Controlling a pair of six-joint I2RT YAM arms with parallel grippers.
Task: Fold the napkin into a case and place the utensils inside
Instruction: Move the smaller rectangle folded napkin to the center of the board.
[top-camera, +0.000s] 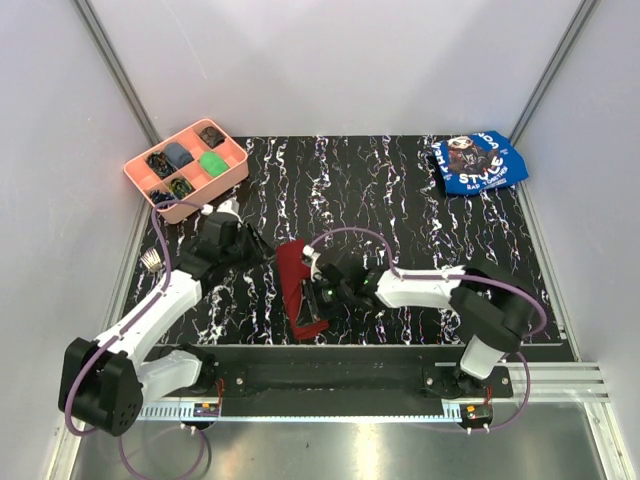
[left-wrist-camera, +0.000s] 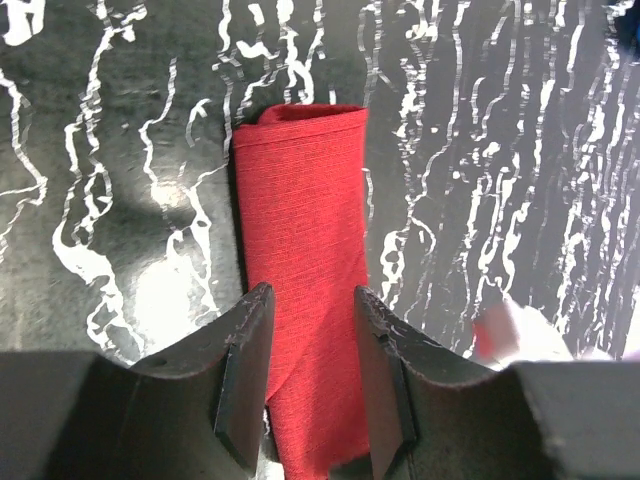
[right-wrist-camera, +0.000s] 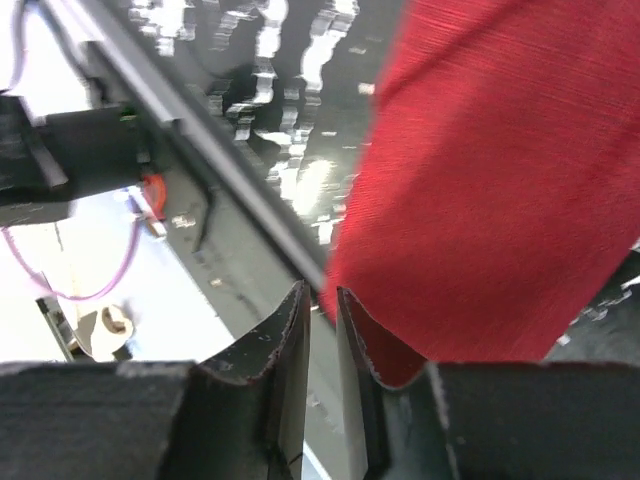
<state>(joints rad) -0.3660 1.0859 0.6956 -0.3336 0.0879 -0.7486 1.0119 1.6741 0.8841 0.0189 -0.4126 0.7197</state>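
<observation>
The dark red napkin (top-camera: 296, 272) lies as a narrow folded strip, the case, in the middle of the table near its front. It shows in the left wrist view (left-wrist-camera: 300, 200) and the right wrist view (right-wrist-camera: 500, 170). My left gripper (top-camera: 266, 250) is open, and its tips (left-wrist-camera: 310, 300) straddle the strip's far end just above the cloth. My right gripper (top-camera: 318, 298) is beside the strip's near end; its tips (right-wrist-camera: 322, 300) are almost together with nothing seen between them. A small silver metal thing (top-camera: 152, 261) lies at the table's left edge, too small to name.
A pink compartment tray (top-camera: 232, 172) with small items stands at the back left. A blue printed cloth (top-camera: 478, 162) lies at the back right. The table's front rail (top-camera: 330, 375) runs just in front of the strip's near end.
</observation>
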